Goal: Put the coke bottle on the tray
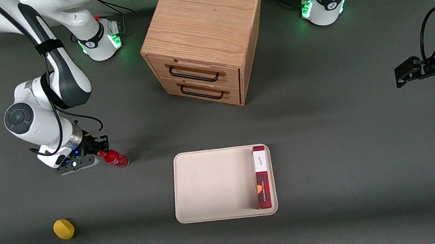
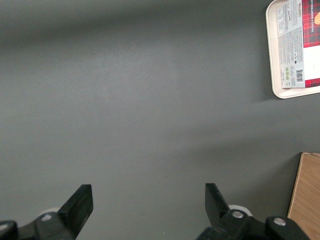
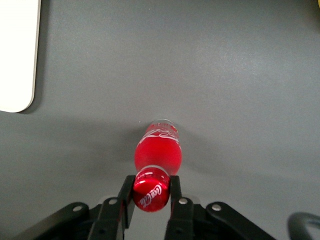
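Observation:
The coke bottle (image 1: 115, 158) is small, glossy red, with a red cap and white lettering. It stands upright on the grey table toward the working arm's end, well apart from the tray. My right gripper (image 1: 100, 151) is shut on its cap. In the right wrist view the cap (image 3: 151, 189) sits clamped between the two black fingers (image 3: 127, 196), with the bottle body (image 3: 159, 148) pointing away toward the table. The tray (image 1: 213, 185) is large, flat and cream, lying in front of the wooden cabinet. One corner of it shows in the right wrist view (image 3: 17, 55).
A long red plaid box (image 1: 262, 177) lies in the tray along the edge toward the parked arm. A wooden two-drawer cabinet (image 1: 206, 35) stands farther from the front camera than the tray. A yellow round object (image 1: 63, 229) lies nearer the front camera than my gripper.

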Controlling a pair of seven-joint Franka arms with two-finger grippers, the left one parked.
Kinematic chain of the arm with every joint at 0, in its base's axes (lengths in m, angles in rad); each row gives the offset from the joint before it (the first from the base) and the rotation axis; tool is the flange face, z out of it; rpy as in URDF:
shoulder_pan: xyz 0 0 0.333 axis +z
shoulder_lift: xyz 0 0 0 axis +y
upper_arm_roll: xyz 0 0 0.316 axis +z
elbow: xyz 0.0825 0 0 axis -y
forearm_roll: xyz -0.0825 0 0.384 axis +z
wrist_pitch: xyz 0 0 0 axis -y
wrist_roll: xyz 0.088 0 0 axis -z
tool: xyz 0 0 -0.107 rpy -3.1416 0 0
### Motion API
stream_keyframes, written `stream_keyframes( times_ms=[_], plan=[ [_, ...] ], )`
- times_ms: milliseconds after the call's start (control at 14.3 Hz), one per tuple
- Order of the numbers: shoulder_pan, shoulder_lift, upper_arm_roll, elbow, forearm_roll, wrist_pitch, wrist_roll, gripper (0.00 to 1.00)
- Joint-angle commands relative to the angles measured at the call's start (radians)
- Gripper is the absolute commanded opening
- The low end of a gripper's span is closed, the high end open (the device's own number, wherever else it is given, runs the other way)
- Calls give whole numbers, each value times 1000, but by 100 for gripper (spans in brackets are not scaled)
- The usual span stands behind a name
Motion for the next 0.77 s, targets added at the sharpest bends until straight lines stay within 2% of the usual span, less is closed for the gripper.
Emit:
stream_keyframes(
  times_ms=[0, 209, 488, 698],
  plan=[
    [-10, -39, 5, -29, -15, 15, -13, 0],
    [-10, -103, 5, 17, -15, -93, -13, 0],
    [-14, -177, -4, 267, -10, -490, -6, 0],
    [-17, -158, -4, 553, -13, -772, -12, 0]
  ],
)
